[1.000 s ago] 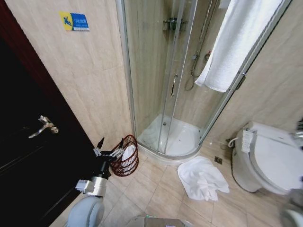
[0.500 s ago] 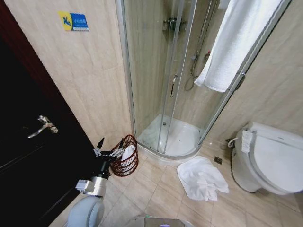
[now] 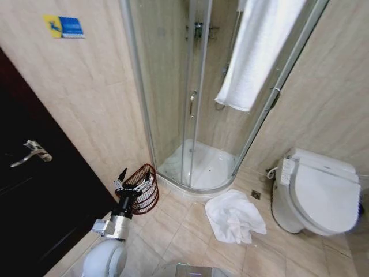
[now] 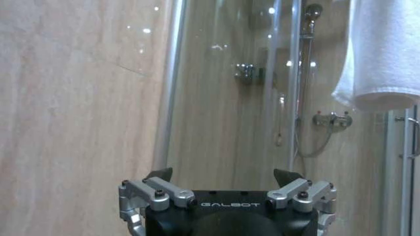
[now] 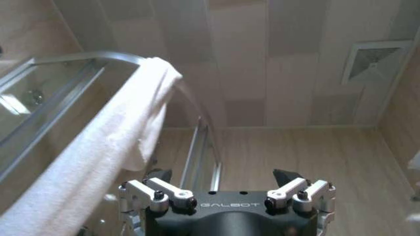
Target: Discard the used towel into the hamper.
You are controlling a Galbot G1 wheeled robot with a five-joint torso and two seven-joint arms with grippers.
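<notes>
The used towel (image 3: 233, 216) lies crumpled and white on the floor tiles in front of the shower, to the right of the hamper. The hamper (image 3: 144, 193), a small reddish-brown woven basket, stands against the wall beside the dark door. My left gripper (image 3: 132, 182) is open well above the hamper, with nothing between its fingers. In the left wrist view the left gripper (image 4: 223, 174) faces the shower glass, open and empty. My right gripper (image 5: 223, 174) is raised toward the ceiling, open and empty.
A curved glass shower enclosure (image 3: 190, 104) fills the corner, with a clean white towel (image 3: 259, 52) hung over its top rail. A toilet (image 3: 317, 190) stands at the right. The dark door (image 3: 34, 202) with a metal handle (image 3: 29, 153) is on the left.
The whole picture has shifted left, so the camera has turned right. The left gripper stays open above the hamper. The towel on the floor has not moved.
</notes>
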